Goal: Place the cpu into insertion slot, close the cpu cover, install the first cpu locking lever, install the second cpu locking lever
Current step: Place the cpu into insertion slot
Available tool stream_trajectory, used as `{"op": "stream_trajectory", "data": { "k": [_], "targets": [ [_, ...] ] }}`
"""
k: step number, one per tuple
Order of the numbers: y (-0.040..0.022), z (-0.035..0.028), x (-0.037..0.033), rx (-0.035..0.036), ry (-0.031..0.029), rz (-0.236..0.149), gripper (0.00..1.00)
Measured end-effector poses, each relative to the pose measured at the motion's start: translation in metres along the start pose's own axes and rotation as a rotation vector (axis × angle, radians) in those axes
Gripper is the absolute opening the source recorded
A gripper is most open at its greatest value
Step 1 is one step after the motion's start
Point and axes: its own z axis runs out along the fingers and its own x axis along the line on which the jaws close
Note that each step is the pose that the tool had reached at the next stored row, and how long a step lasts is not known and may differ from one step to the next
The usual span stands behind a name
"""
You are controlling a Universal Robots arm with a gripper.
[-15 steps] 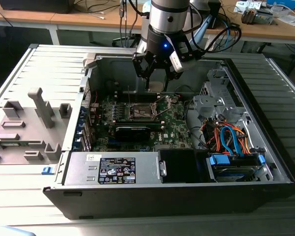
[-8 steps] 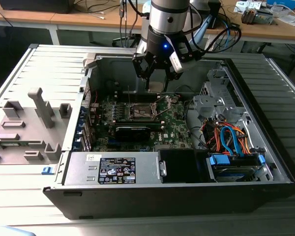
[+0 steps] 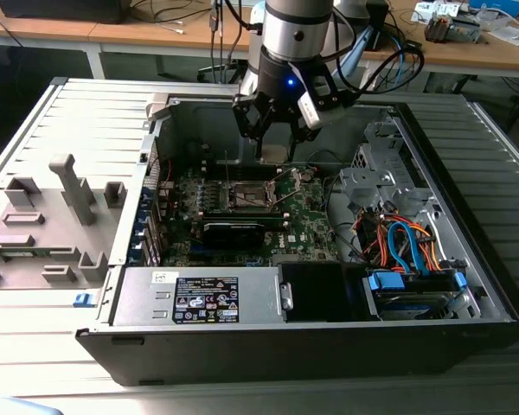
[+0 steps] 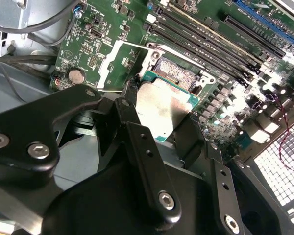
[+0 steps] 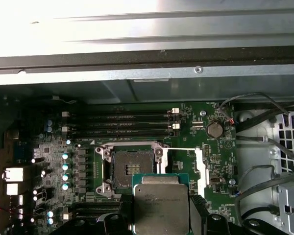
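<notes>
My gripper [image 3: 275,138] hangs inside the open computer case, shut on the cpu [image 5: 160,205], a flat square chip with a silver-grey top. In the second wrist view the cpu [image 4: 164,110] sits between the black fingers [image 4: 130,105], level and lifted off the board. The insertion slot [image 5: 132,169] lies uncovered on the green motherboard, just beside the chip in the first wrist view; it also shows in the second wrist view [image 4: 176,73] and the exterior view [image 3: 246,197]. The cpu cover [image 4: 122,63], a silver frame, stands swung open next to the slot.
Black memory slots lie in front of the slot. Memory slots [image 5: 122,125] run along the board. A power supply [image 3: 199,298] fills the case front, with a drive cage and coloured cables [image 3: 406,251] on the exterior view's right. A grey fixture [image 3: 52,216] sits outside.
</notes>
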Motion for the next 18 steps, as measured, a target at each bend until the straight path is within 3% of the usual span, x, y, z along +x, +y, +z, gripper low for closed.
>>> {"op": "stream_trajectory", "data": {
  "k": [18],
  "targets": [
    [-0.0004,0.0009,0.0005,-0.0001,-0.0004,0.010,0.55]
  ]
}}
